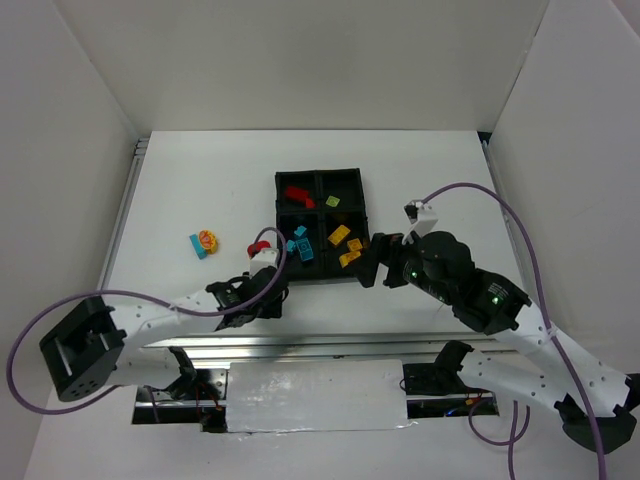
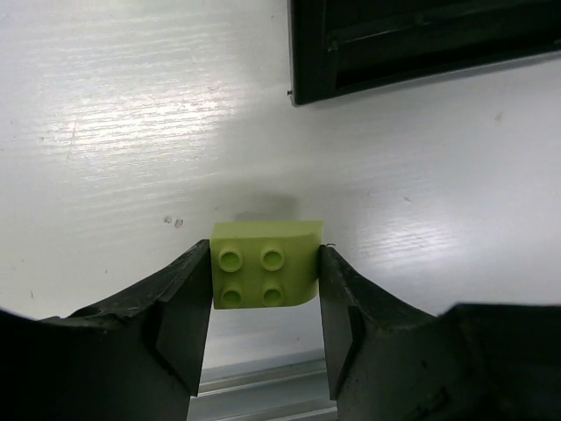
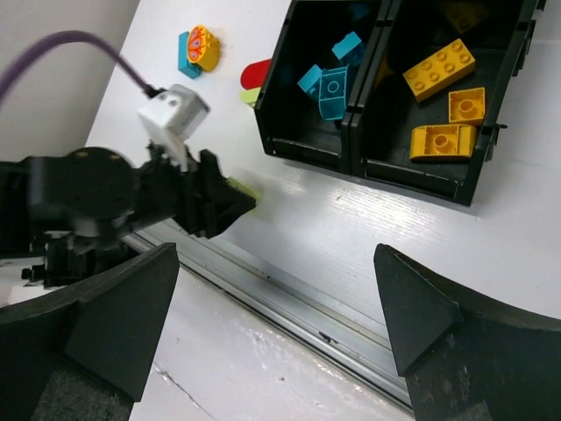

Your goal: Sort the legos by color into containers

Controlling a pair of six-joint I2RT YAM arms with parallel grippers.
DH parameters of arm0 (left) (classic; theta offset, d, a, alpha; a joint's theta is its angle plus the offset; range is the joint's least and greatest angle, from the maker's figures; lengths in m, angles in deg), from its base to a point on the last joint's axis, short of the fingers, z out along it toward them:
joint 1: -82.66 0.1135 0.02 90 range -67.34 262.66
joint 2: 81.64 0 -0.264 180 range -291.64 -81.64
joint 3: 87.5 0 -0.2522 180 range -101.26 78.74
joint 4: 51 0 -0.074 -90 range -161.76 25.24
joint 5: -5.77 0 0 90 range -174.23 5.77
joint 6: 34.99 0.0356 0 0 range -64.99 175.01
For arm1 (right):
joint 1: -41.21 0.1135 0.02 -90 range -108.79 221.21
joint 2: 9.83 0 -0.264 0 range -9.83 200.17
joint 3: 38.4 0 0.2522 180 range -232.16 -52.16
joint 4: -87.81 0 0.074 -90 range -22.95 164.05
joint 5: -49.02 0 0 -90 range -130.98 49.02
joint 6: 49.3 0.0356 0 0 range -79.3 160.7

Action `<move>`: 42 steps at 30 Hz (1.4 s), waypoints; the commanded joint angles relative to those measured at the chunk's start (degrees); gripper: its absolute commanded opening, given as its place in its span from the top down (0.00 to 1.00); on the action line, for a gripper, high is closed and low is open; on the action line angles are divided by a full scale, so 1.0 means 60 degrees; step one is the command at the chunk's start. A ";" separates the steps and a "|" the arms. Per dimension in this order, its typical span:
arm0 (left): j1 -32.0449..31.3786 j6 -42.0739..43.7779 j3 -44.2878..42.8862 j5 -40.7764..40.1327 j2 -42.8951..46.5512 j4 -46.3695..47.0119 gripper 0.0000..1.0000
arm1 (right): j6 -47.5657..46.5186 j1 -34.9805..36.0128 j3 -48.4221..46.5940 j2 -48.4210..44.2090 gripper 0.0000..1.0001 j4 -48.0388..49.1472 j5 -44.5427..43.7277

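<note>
While the tray (image 1: pixel 279 205) already keeps red legos (image 1: pixel 297 195), cyan legos (image 3: pixel 329 88) and orange-yellow legos (image 3: pixel 440 70) in separate compartments, you see the left gripper (image 2: pixel 265 263) closed on a lime brick (image 2: pixel 263 279). The brick apparently hangs just above the table (image 1: pixel 180 190), near the tray's corner. The right gripper (image 3: pixel 276 250) hangs wide open and empty beside the tray. Left for you, it seems: this brick, a loose red piece (image 1: pixel 265 241), another lime piece and a blue-and-orange cluster (image 1: pixel 204 242).

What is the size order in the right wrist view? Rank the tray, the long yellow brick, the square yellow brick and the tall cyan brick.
1. tray
2. long yellow brick
3. square yellow brick and tall cyan brick: these look about alike, so they are not ranked.
</note>
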 commanded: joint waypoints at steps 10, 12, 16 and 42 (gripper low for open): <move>-0.0154 0.2291 0.1106 0.1729 0.3509 0.2319 0.95 | 0.0156 -0.0871 -0.0173 0.2546 0.01 0.1900 0.3441; -0.0183 0.2744 0.1238 0.2227 0.3963 0.2830 0.95 | 0.0215 -0.0886 -0.0465 0.3091 0.02 0.2018 0.3968; -0.0271 0.3390 0.1370 0.2902 0.4491 0.3535 0.95 | 0.0449 -0.0886 -0.0789 0.4438 0.08 0.1915 0.4771; -0.0725 0.4739 0.1312 0.3753 0.4228 0.5426 0.92 | 0.0947 -0.0491 0.0177 0.5232 0.25 0.2955 0.6197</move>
